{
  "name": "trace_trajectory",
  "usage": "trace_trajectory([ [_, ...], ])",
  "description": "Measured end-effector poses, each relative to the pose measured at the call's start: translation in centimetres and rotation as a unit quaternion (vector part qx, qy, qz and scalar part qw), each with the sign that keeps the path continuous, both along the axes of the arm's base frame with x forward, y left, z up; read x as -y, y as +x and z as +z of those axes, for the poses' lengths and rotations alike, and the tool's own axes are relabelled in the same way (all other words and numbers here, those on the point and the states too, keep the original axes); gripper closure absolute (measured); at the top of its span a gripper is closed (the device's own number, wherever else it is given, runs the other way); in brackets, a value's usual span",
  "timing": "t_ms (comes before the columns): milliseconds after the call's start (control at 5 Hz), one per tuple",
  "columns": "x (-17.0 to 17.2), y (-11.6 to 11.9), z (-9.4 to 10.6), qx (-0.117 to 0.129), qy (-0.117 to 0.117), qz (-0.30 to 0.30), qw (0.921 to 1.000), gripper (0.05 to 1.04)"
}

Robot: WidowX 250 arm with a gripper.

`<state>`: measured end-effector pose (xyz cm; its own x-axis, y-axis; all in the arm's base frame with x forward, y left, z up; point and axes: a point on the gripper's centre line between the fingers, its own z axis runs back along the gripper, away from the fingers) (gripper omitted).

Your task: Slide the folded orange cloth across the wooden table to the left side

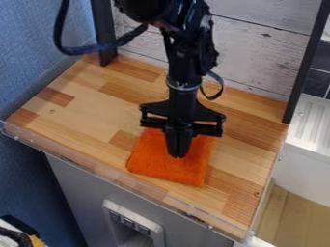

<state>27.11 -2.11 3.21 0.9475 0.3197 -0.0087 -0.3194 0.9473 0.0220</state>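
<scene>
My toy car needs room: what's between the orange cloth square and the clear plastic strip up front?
Just bare, brown wooden counter lies between the orange cloth and the clear strip, in the camera view.

Wooden counter (84, 113), blue wall (29, 43), possibly a drainboard (312, 126)

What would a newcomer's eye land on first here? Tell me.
Most likely the bright orange square cloth, lying on the striped, light-and-dark wooden countertop. Next, probably the black robot claw, pointing straight down over the cloth's upper part. Behind them, the pale, weathered wood-plank panel stands out between two dark upright posts.
</scene>
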Motion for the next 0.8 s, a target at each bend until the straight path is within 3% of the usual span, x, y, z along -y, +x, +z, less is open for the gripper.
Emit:
trace_trajectory([
  [400, -1.2, 0.5, -1.9, -0.009, -0.004, -0.013, 0.9999, 1.021],
  [800, -2.5, 2.4, -2.2, 0.002, -0.015, -0.029, 0.9995, 1.021],
])
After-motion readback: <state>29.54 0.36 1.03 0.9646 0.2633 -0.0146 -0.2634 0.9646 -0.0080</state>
